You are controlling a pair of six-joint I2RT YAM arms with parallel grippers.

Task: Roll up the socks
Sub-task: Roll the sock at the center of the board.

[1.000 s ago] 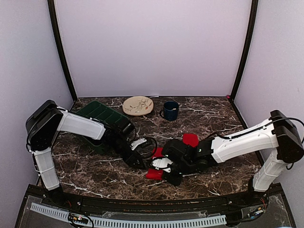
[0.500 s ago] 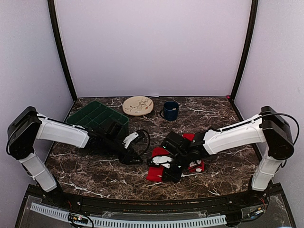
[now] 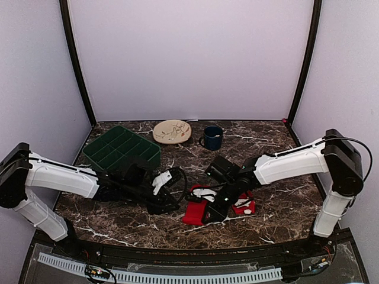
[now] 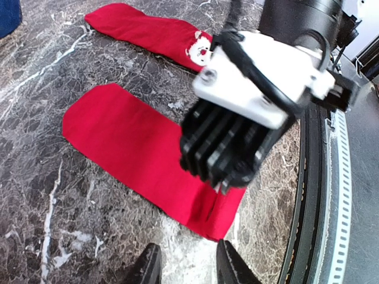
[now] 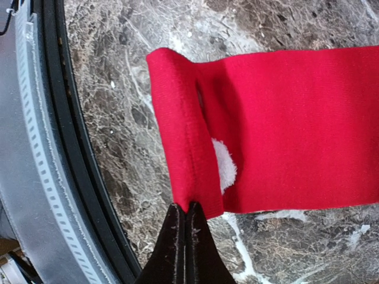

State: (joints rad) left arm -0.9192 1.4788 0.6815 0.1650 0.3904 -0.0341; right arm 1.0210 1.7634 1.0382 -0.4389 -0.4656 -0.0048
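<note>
Where the right arm reaches in from the right edge of the table (image 3: 278, 155), its forearm slopes down toward the near left. The right gripper (image 5: 187, 214) meets the near sock (image 3: 193, 214) at the end nearest the table's front edge. Its jaws are pressed together, the tip touching the edge of the sock's folded-over end; whether fabric is nipped between them cannot be told. A white patch shows under that fold.

The left arm lies low, stretched across the table from the left. The left gripper (image 4: 186, 269) faces the same sock from just beside it, fingers apart with nothing between them.

The far sock (image 4: 142, 29) lies flat beyond the near one, apart from it, with its white pattern upward. The right gripper's body partly blocks it in the left wrist view.

Behind both arms stand a green compartment tray (image 3: 121, 148), a plate (image 3: 172, 131) and a blue mug (image 3: 212, 137), all well apart from both socks.
</note>
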